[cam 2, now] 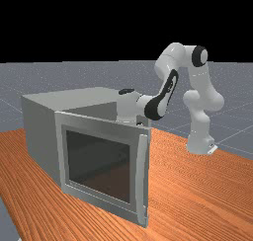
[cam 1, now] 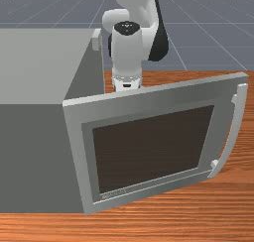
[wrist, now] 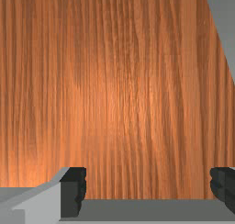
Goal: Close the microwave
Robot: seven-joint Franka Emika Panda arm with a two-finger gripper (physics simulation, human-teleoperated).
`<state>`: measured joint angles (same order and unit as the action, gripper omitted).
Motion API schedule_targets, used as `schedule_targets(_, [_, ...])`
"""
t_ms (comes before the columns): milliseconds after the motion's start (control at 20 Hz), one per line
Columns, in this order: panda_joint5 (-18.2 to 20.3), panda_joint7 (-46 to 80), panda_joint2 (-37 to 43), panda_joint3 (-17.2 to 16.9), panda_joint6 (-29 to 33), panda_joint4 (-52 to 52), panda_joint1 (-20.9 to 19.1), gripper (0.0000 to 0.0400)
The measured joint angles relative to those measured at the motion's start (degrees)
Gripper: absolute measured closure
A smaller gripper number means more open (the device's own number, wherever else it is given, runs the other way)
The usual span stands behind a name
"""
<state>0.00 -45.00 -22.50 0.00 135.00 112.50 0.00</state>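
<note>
The microwave [cam 1: 37,70] sits on the surface [cam 1: 149,228] at the front view's left, and its door [cam 1: 149,98] is wide open. The door looks stiff and hard, and its glass may be slick, but it should swing easily on its hinge. The best spot to grab is the long handle [cam 1: 233,137], or push the outside close by it. The fingers [wrist: 72,193] are far apart with nothing between them, on the door's inner side. I can't tell if they touch the door.

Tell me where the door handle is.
At the front view's right, the handle is on the open door, at the end away from the microwave body.
</note>
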Motion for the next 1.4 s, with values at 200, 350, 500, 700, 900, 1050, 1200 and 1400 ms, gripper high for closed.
schedule_targets(200, [0.0, 0.0, 0.0, 0.0, 0.0, 0.0, 0.0, 0.0346])
schedule_targets(350, [0.0, 0.2, 0.2, 0.0, 0.1, 0.3, 0.0, 0.0135])
schedule_targets(500, [-0.7, 0.7, 0.6, -0.3, -0.6, 0.2, 0.3, 0.003])
schedule_targets(700, [-0.2, -0.5, 2.4, 0.0, -2.9, -0.3, 0.0, 0.0004])
schedule_targets(900, [0.0, 0.0, 5.7, 0.0, -3.6, 0.4, 0.0, 0.0001])
schedule_targets(1050, [0.0, 0.0, 7.9, 0.0, -8.1, -1.6, 0.0, 0.0])
schedule_targets(1200, [0.0, 0.0, 9.8, 0.0, -11.8, -3.5, 0.0, 0.0])
schedule_targets(1400, [0.0, 0.0, 11.5, 0.0, -15.2, -5.7, 0.0, 0.0])
